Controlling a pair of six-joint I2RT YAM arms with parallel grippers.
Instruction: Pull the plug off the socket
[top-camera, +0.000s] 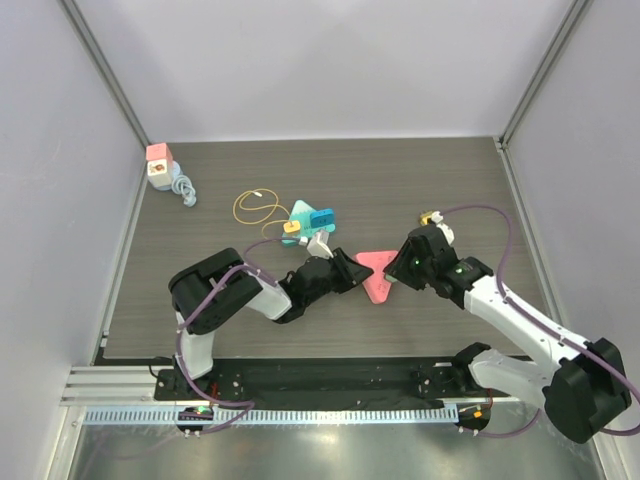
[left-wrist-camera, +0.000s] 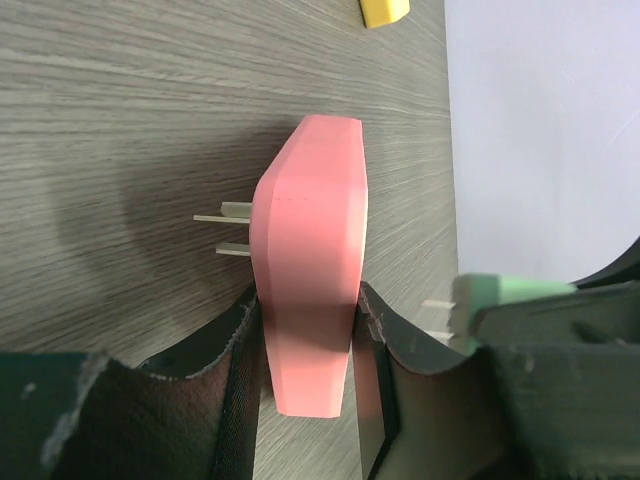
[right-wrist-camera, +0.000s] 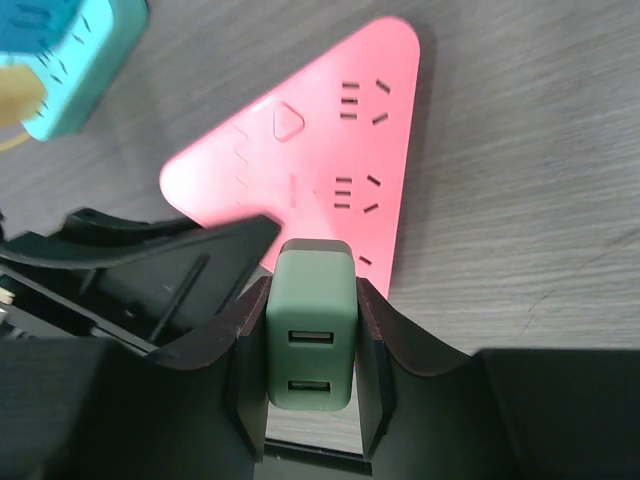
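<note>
A pink triangular socket (top-camera: 378, 276) is held just over the table's centre. My left gripper (top-camera: 352, 272) is shut on one edge of it; in the left wrist view the socket (left-wrist-camera: 310, 250) sits between the fingers (left-wrist-camera: 240, 360), with three metal prongs sticking out of its left face. My right gripper (top-camera: 402, 266) is shut on a green two-port USB plug (right-wrist-camera: 310, 335), held just off the socket (right-wrist-camera: 310, 150). In the left wrist view the green plug (left-wrist-camera: 505, 295) shows its bare prongs, apart from the socket.
A teal socket (top-camera: 312, 217) with a yellow plug and yellow cable lies just behind the left gripper; it also shows in the right wrist view (right-wrist-camera: 70, 60). A pink and white adapter (top-camera: 160, 166) with a coiled cable sits at the back left. A small yellow block (top-camera: 433, 216) lies behind the right gripper.
</note>
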